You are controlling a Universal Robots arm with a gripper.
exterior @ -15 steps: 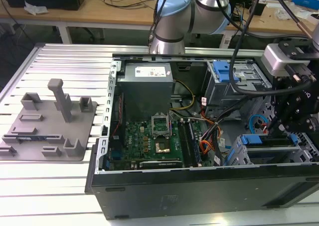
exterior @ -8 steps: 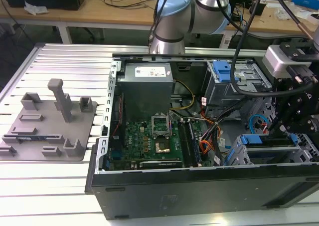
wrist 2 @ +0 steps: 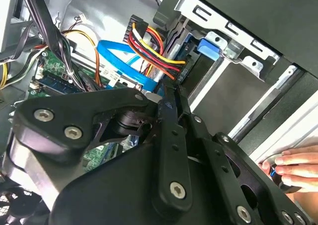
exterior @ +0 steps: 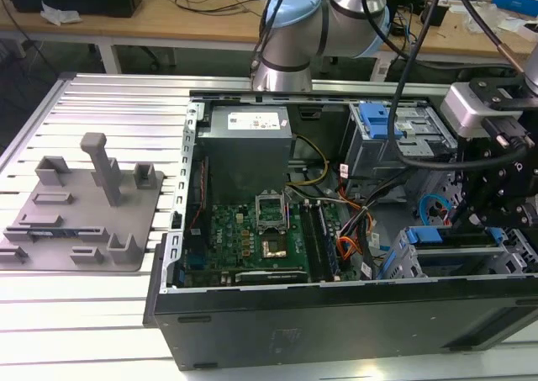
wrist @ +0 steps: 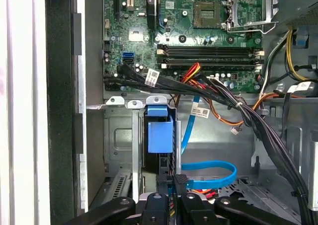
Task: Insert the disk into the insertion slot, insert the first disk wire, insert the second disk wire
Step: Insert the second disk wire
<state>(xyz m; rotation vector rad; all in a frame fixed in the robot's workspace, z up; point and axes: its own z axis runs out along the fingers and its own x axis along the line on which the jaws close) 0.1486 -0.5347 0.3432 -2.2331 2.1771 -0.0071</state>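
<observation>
The disk (exterior: pixel 439 235) is sitting at the exterior view's right, down at the near corner of the open computer case (exterior: pixel 336 322), tucked into the insertion slot (exterior: pixel 402 267) of the low grey perforated cage. Not much of its metal body shows from here, mostly the bright blue plastic carrier framing it, and in the first wrist view that carrier reads as a chunky blue block lodged between the cage's grey sheet-metal walls. The gripper (wrist: pixel 171 208) hangs straight over that spot, its black linkages right above the carrier; honestly can't tell if it's clamped on anything or just hovering. A small black connector (wrist: pixel 180 179) on a flat blue data cable (wrist: pixel 211 178) sits just beside its tip, the cable looping off across the case floor. In the second wrist view a bundle of red, yellow and black power wires (wrist 2: pixel 151 46) runs into a black plug close to the drive. The green motherboard (exterior: pixel 261 238) lies to the left of the cage, and a person's hand (wrist 2: pixel 297 166) shows beyond the case's rim
</observation>
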